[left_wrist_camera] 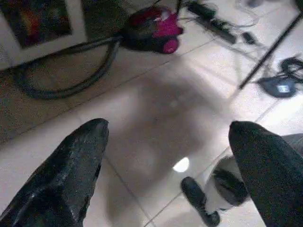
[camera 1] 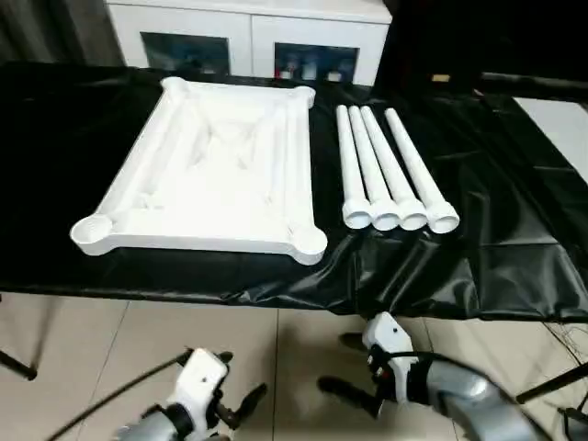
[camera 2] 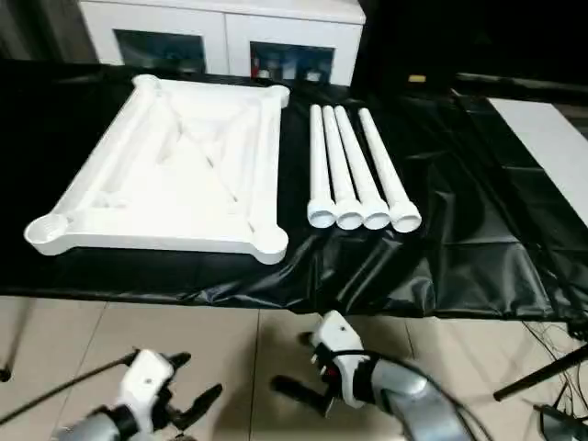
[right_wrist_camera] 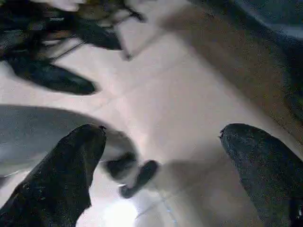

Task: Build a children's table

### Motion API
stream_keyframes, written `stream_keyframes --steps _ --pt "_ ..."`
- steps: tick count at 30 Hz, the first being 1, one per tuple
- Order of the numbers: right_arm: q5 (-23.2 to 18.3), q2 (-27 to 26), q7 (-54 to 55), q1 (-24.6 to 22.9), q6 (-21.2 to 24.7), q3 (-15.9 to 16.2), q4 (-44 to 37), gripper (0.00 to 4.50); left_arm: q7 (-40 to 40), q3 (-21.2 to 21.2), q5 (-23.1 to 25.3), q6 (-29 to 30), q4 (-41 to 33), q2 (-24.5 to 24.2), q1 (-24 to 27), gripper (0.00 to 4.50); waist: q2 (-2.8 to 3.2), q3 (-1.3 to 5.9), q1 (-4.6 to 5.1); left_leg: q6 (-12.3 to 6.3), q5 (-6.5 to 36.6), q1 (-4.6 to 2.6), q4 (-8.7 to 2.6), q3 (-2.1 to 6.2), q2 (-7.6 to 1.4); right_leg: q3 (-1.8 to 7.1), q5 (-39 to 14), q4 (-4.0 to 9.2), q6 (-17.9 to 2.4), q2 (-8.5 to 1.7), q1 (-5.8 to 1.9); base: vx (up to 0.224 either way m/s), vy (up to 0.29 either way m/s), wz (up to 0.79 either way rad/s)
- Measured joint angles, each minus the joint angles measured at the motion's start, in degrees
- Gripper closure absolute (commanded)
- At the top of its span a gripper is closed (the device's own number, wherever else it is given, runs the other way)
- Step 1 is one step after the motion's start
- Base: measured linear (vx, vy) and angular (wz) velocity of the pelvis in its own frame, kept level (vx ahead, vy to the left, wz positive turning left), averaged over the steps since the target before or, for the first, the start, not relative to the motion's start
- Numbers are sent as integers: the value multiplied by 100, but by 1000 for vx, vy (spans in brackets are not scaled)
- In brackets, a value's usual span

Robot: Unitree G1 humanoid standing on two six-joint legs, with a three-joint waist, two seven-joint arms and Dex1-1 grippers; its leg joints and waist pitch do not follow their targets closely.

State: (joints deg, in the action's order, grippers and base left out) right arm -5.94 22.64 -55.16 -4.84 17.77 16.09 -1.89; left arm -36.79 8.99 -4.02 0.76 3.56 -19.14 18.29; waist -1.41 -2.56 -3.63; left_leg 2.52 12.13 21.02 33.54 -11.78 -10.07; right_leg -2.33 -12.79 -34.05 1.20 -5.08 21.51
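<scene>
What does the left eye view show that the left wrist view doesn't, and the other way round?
Left eye view: the upturned tabletop and four legs lying side by side on the black sheet, with a cabinet behind. Left wrist view: a red vacuum cleaner with its hose. Both: the tiled floor and the left gripper, fingers apart.

Overhead light bleaches the white ribbed plastic tabletop (camera 1: 207, 170), glints off the glossy pale floor tiles (left_wrist_camera: 181, 165), while wrist views smear with blur.
</scene>
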Motion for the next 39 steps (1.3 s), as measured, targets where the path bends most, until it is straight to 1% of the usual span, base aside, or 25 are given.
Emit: stream_keyframes --steps 1,2,3,4,6,8,9,11,12,15,17,18,20,21,23,24,26,28,30,34,37,39 --pt "-99 112 -104 -41 126 -2 -208 4 -62 -19 -93 78 -204 -64 60 0 2 -1 2 0 0 0 0 0 1 1 -1 2 1 0 -1 0 0 0" --pt "-280 138 -150 -31 329 -68 -428 4 -77 -79 -212 239 -489 -102 109 0 7 -7 11 0 0 2 1 0 1 2 -1 -2 1 1 3 0 0 0" --pt "-552 -48 -65 90 558 -246 -686 4 -43 -226 -427 531 -931 -112 106 0 4 -14 29 3 -2 3 1 0 1 4 1 -14 0 2 11 0 0 0" --pt "-679 -210 104 281 598 -448 -779 4 12 -364 -602 739 -1238 -97 -5 0 6 -16 50 12 -8 3 0 0 -1 4 8 -23 -10 4 20 0 0 0" --pt "-799 -726 681 928 586 -850 -983 4 267 -726 -1019 1184 -1909 -48 -528 0 11 -12 65 23 -16 -2 4 0 0 9 13 -59 -19 4 38 0 0 0" --pt "-748 -985 1310 1401 620 -1166 -1051 4 554 -992 -1194 1408 -2319 21 -898 0 15 -10 62 29 -19 -21 6 0 0 12 13 -78 -19 5 31 0 0 0" --pt "-662 -1113 1719 1685 645 -1405 -1044 4 766 -1115 -1197 1469 -2417 118 -1145 0 19 -11 65 40 -26 -18 5 0 2 15 13 -84 -19 5 36 0 0 0" --pt "-354 -1245 2475 2024 493 -1693 -1014 4 1294 -1270 -973 1525 -2407 429 -1642 0 34 -21 21 56 -38 -2 10 5 2 11 15 -91 -19 5 43 0 0 0" --pt "-254 -1244 2723 2163 417 -1757 -1036 4 1531 -1302 -864 1514 -2425 520 -1908 0 32 -17 10 68 -46 -4 8 5 0 11 15 -93 -17 6 41 0 0 0" --pt "37 -1209 3107 2131 307 -1760 -1050 4 2137 -1331 -382 1269 -2266 777 -2456 0 32 -11 16 73 -50 7 19 31 -1 11 13 -90 -13 23 42 0 0 0" --pt "262 -1180 3331 2057 284 -1692 -1009 4 2275 -1331 -311 1252 -2192 805 -2611 0 38 -10 33 74 -50 8 19 33 -1 13 13 -90 -12 26 44 0 0 0" --pt "288 -1232 3457 2032 315 -1762 -950 4 2435 -1336 -328 1328 -2130 888 -2690 0 40 -10 54 75 -50 8 19 34 -2 14 13 -91 -12 29 45 0 0 0" --pt "159 -1416 3640 2032 503 -1980 -851 4 2794 -1408 -389 1516 -1993 1099 -2849 0 40 -10 65 70 -47 10 19 38 -7 14 13 -92 -12 36 48 0 0 0" --pt "18 -1594 3807 2033 651 -2188 -756 4 3128 -1574 -459 1803 -1836 1338 -3031 0 43 -9 62 71 -48 8 21 41 -10 13 13 -97 -14 38 47 0 0 0" --pt "-72 -1698 4013 2002 735 -2308 -587 4 3379 -1752 -542 2074 -1633 1450 -3120 0 47 -11 65 74 -50 6 26 45 -15 16 13 -99 -15 47 47 0 0 0" --pt "-59 -1710 4151 1948 706 -2365 -517 4 3360 -1818 -612 2062 -1480 1488 -3096 0 54 -15 63 76 -51 8 30 49 -20 15 14 -98 -17 52 47 0 0 0" --pt "-61 -1735 4229 1787 636 -2410 -437 4 3171 -1762 -575 1805 -1331 1400 -2858 0 54 -12 59 77 -51 7 31 50 -26 14 14 -97 -17 58 45 0 0 0" --pt "-62 -1733 4206 1604 575 -2406 -334 4 3068 -1630 -427 1612 -1204 1304 -2576 0 54 -13 42 77 -51 10 32 51 -33 13 14 -97 -16 64 47 0 0 0" --pt "-14 -1702 4160 1499 498 -2324 -239 4 3092 -1554 -270 1526 -1174 1282 -2412 0 55 -13 25 79 -52 10 34 51 -36 12 14 -97 -16 66 47 0 0 0" --pt "-13 -1715 4049 1397 391 -2186 -219 4 3142 -1388 -70 1493 -1224 1206 -2334 0 55 -13 8 80 -53 6 35 51 -36 13 21 -99 -22 66 44 0 0 0" --pt "4 -1721 4031 1386 256 -2043 -174 4 3145 -1353 51 1273 -1213 1195 -2323 0 58 -14 10 81 -54 6 38 51 -36 14 27 -99 -24 66 44 0 0 0" --pt "5 -1748 4030 1386 165 -2003 -121 4 3130 -1303 116 1157 -1172 1146 -2323 0 62 -12 10 83 -55 5 38 52 -36 14 27 -100 -23 66 44 0 0 0"
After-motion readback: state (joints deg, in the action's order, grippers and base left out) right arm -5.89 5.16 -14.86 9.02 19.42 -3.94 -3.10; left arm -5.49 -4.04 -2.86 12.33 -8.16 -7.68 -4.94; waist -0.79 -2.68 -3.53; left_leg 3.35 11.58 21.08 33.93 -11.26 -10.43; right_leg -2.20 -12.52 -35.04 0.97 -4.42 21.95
